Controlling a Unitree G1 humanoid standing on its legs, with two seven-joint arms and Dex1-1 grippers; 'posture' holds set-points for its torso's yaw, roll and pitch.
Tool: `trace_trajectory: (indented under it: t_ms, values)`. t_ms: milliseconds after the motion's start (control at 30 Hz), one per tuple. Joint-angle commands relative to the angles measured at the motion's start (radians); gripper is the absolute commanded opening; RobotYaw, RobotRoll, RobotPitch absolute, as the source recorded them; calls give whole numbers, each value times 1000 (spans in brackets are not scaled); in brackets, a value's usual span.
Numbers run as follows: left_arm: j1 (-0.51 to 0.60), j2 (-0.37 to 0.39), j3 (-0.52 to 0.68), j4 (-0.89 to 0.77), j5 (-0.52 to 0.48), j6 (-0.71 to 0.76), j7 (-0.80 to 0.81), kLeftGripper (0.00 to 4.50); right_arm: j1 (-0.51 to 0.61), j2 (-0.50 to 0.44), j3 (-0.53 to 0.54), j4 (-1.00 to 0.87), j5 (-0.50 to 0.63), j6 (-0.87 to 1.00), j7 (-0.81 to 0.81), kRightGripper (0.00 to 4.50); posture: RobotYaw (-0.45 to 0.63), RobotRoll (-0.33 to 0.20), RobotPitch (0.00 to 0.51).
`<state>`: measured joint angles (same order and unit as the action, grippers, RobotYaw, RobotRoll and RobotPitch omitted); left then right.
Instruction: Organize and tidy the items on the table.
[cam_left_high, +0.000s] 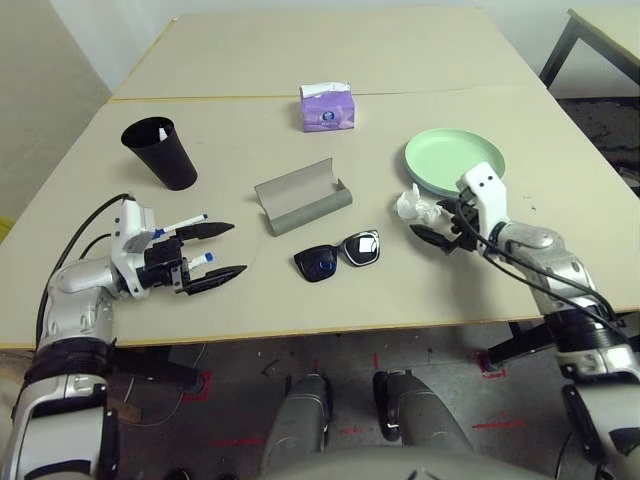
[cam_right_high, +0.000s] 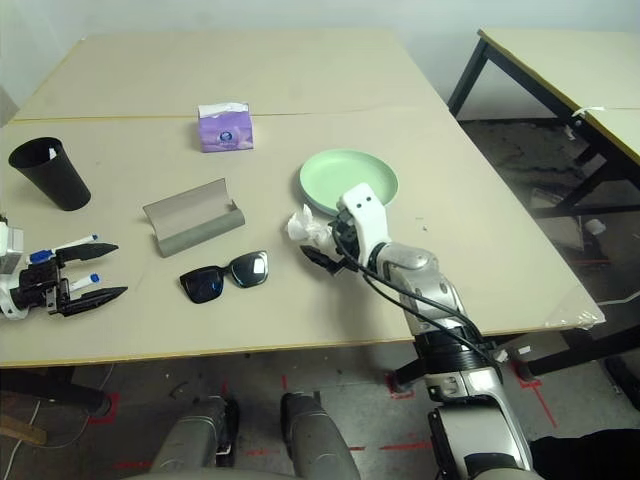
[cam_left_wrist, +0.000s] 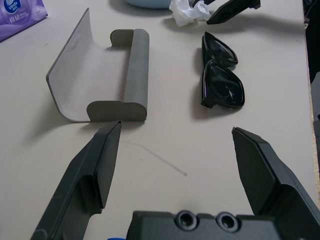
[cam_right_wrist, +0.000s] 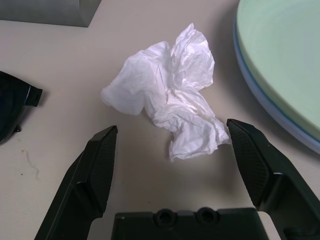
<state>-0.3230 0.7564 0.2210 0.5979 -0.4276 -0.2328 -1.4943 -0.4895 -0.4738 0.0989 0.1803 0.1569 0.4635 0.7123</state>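
right wrist view: right fingers (cam_right_wrist: 170, 150) spread around crumpled tissue (cam_right_wrist: 170, 112); left fingers (cam_left_wrist: 175, 160) spread, no legible writing

On the worktop (cam_left_high: 420, 290) there are two plates, a green plate (cam_left_high: 455, 160) stacked on a light-blue plate (cam_right_wrist: 270, 107). There are two markers with blue caps: one marker (cam_left_high: 180, 224) and a second marker (cam_left_high: 200, 259), both at the left hand (cam_left_high: 222, 252). There is one pair of black sunglasses (cam_left_high: 337, 256), one grey glasses case (cam_left_high: 300, 197), one crumpled tissue (cam_right_wrist: 170, 110), one purple tissue box (cam_left_high: 328, 107) and one black cup (cam_left_high: 160, 152).
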Motion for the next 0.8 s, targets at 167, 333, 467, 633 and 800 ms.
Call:
trace_trajectory:
  t_ms: [167,333,467,633,800]
  values:
    - [25,-1,11,-50,-16,15,13,4500,-12,6,14,-19,2,29,17,2014,19,0,144]
    - [33,-2,11,-78,-25,26,25,4500,-24,2,8,-28,7,39,26,181,20,0,146]
    - [42,-4,9,-94,-28,34,30,4500,-27,-2,3,-24,6,36,28,44,19,0,150]
    - [47,-6,6,-103,-27,42,36,4500,-27,-2,-6,-24,7,35,24,44,17,0,153]
    - [43,-7,2,-96,-22,47,38,4500,-153,-10,-93,35,20,5,-36,44,13,0,153]
